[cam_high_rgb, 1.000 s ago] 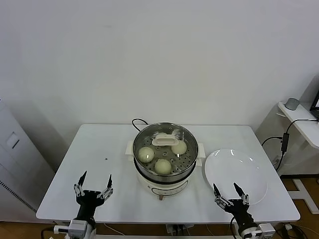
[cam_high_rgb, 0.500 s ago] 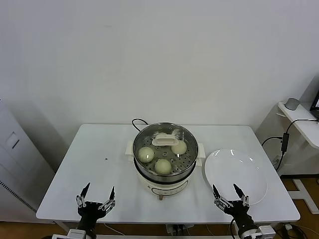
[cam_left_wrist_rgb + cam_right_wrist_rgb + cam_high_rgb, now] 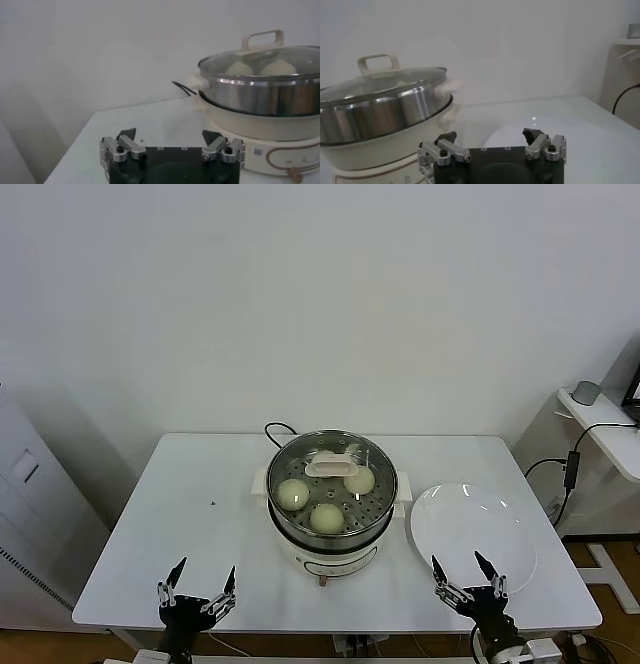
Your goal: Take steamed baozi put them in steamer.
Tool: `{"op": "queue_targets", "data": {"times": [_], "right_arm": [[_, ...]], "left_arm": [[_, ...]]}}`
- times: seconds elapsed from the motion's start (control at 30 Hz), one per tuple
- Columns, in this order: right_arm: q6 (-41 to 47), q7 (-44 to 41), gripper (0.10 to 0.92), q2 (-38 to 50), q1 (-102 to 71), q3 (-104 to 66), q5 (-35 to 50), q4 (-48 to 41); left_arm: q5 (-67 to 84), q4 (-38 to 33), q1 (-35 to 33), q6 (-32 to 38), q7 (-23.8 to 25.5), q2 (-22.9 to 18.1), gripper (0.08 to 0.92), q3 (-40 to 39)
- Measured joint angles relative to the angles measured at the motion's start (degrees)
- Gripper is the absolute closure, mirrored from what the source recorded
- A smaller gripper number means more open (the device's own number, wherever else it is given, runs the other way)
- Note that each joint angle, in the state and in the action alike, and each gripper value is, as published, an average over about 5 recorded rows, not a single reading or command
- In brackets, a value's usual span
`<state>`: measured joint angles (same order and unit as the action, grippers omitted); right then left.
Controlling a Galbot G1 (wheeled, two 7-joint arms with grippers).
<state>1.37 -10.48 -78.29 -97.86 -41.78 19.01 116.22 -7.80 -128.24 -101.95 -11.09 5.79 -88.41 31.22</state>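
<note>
Head view showed four baozi (image 3: 327, 516) inside the steamer (image 3: 331, 529), which stood near the middle of the table (image 3: 200, 514): one bun at about nine o'clock in the basket, one at six, one at two. The fourth was partly hidden behind the lid handle, at about twelve. A glass lid (image 3: 330, 452) with a beige handle (image 3: 331, 469) covered the basket; in the left wrist view two buns (image 3: 239, 68) showed pale through the glass (image 3: 280, 57), and the handle (image 3: 262, 40) stood upright on top. The steel basket (image 3: 260, 95) sat on a white pot base (image 3: 265, 131), and a black cord (image 3: 277, 429) ran off from the pot at eleven o'clock. A white plate (image 3: 473, 537) lay at three o'clock from the steamer, just beside it and bare on its visible face; the right wrist view showed the lidded pot (image 3: 380, 107) and the plate (image 3: 520, 132) on the table. The left gripper (image 3: 197, 595) hung at seven o'clock from the pot, at the table's near edge, its jaws spread wide with nothing between them, well apart from the steamer. The right gripper (image 3: 466, 581) sat at five o'clock from the pot, by the plate's near rim, equally wide and holding nothing. Both grippers (image 3: 170, 145) (image 3: 492, 145) showed a clear gap between their fingers in their own wrist views.
</note>
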Motion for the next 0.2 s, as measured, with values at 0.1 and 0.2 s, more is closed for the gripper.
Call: {"op": "queue_targets", "data": {"times": [0.1,0.2], "right_arm": [[0.07,-0.06,0.203,-0.07,-0.33,0.12,-0.57,0.36],[0.15,-0.13,0.203,-0.21,-0.46,0.26,-0.95,0.61]], "left_arm": [[0.01,-0.21,-0.39,-0.07,0.33,-0.14,0.177,-0.06],[0.00,-0.47,-0.64,-0.16,0.52,-0.19,0.177,-0.09]]}}
